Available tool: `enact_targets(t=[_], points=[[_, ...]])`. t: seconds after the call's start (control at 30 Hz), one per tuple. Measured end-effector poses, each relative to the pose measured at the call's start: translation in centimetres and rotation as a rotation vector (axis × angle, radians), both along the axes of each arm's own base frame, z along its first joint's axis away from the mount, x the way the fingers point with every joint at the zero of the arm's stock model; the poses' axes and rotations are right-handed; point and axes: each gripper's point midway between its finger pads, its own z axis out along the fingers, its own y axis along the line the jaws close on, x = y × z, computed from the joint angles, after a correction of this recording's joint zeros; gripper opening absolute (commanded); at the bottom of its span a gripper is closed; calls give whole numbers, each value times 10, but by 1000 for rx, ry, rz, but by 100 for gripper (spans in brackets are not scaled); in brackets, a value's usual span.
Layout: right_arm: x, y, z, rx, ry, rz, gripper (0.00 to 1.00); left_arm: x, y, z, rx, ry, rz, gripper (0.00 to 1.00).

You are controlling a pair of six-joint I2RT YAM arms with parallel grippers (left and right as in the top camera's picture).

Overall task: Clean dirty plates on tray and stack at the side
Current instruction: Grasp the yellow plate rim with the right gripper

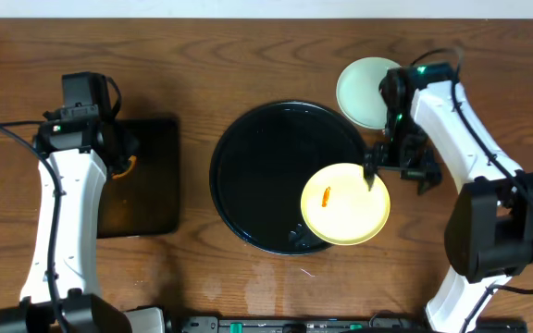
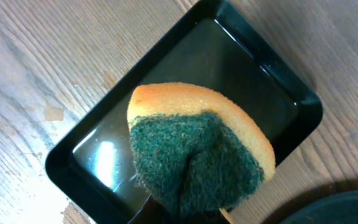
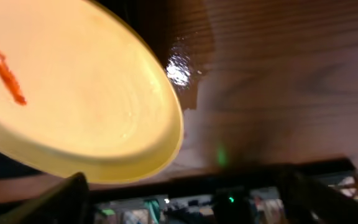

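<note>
The yellow plate (image 1: 345, 203) overhangs the tray's (image 1: 257, 176) rim beside the spread right claw (image 1: 398, 174), so scrubbing with the sponge (image 2: 197, 155) pinched in the left claw (image 1: 123, 165) could tip it.

Round black tray (image 1: 266, 176) sat mid-table (image 1: 248, 55) | yellow plate (image 1: 345, 208), orange smear, lay across its lower-right rim | mint plate (image 1: 364, 92) on table beside upper-right rim | right gripper (image 1: 375, 169) at yellow plate's edge | left gripper (image 1: 123, 165) over rectangular tray (image 1: 155, 185)
</note>
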Motion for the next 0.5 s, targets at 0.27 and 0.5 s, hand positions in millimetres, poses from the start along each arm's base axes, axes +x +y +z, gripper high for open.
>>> enact_targets(t=[0.27, 0.5], points=[[-10, 7, -22, 51, -73, 5, 33, 4, 1, -22, -10, 63, 0, 8], [-24, 7, -48, 62, -50, -7, 40, 5, 1, -22, -10, 61, 0, 8]])
